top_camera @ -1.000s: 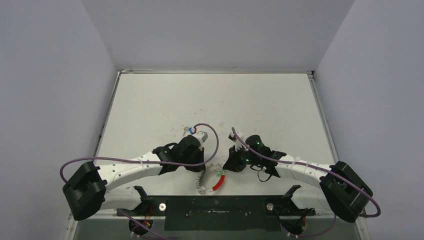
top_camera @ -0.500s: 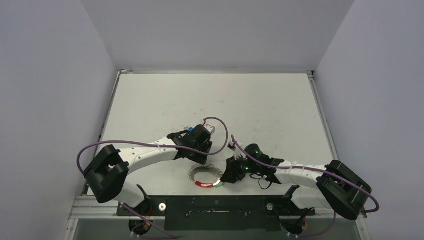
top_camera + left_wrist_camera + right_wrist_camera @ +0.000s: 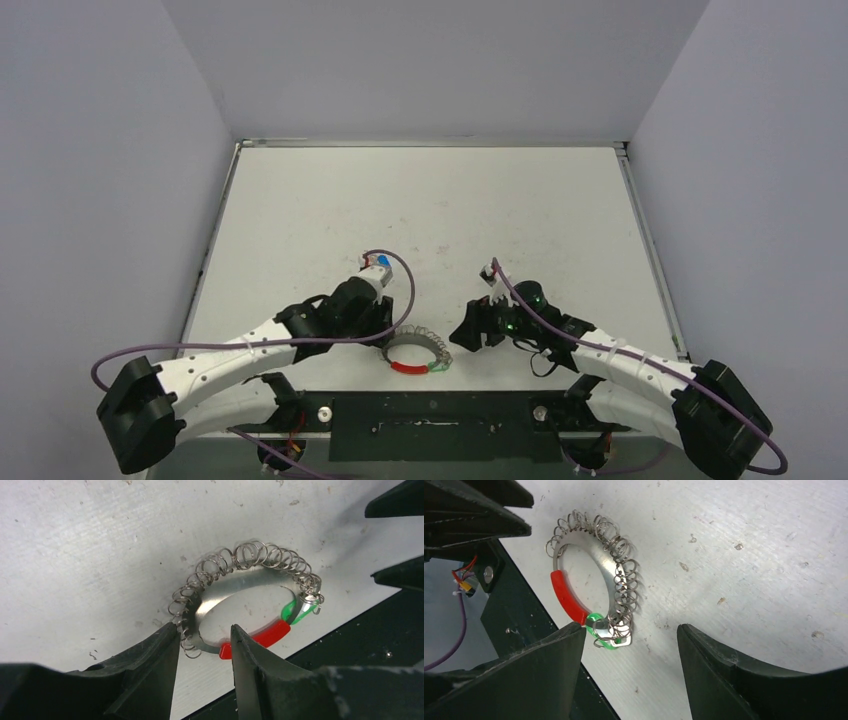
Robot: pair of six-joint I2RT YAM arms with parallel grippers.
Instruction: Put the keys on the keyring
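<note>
Right claw (image 3: pixel 629 635) is pulling back, spread wide; the left claw (image 3: pixel 204 628), also unclenched, is straddling the keyring (image 3: pixel 235 582), away from its green key (image 3: pixel 601 630).

Coiled keyring (image 3: pixel 225 591) lies flat; green key (image 3: pixel 291 612) seemingly threaded beside its red sleeve (image 3: pixel 260 634).

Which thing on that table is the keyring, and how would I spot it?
Start at the near edge of the white table, just ahead of the black bar. There, between the left claw and the right claw, lies the keyring, a flat metal hoop wrapped in springy wire coil. Its red sleeve, with a green-headed key beside it, sets it apart.
</note>
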